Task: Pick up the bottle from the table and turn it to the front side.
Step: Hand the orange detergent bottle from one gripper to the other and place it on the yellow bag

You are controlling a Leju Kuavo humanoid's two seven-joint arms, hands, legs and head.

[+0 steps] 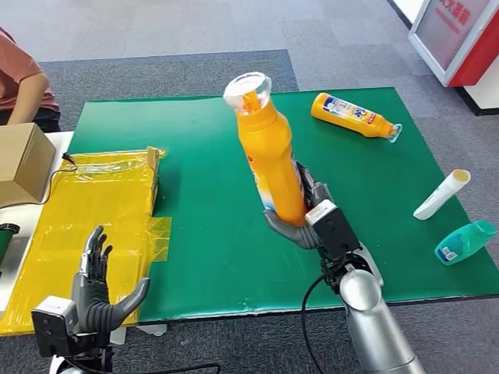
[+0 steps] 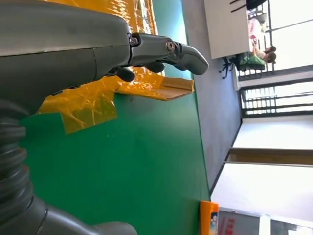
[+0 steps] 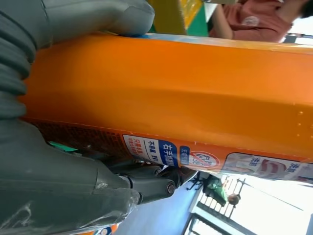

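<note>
1. Head view: the right robot hand (image 1: 309, 214) grasps a tall orange plastic bottle with a clear cap (image 1: 269, 148) by its lower end and holds it above the table covered in a smooth green sheet (image 1: 217, 234). The bottle is raised clear of the table and tilts, cap uppermost and leaning away to the left. The left robot hand (image 1: 100, 284) hovers at the near left edge of the table, released, fingers spread and pointing up, holding nothing. A crinkled yellow plastic sheet (image 1: 88, 210) lies on the left part of the table, with a brown cardboard box (image 1: 23, 162) beside it. A second orange bottle with a printed label (image 1: 355, 115) lies on its side at the far right. A white tube (image 1: 441, 194) and a teal plastic bottle (image 1: 465, 241) lie near the right edge. A person in a red top (image 1: 20, 78) sits at the far left.

2. Left wrist view: the left robot hand's fingers (image 2: 166, 51) are extended over the green table and the yellow sheet, touching nothing.

3. Right wrist view: the orange bottle's body, with a label strip along one side, sits clamped between the right robot hand's thumb (image 3: 110, 17) and its darker fingers (image 3: 158, 181).
</note>
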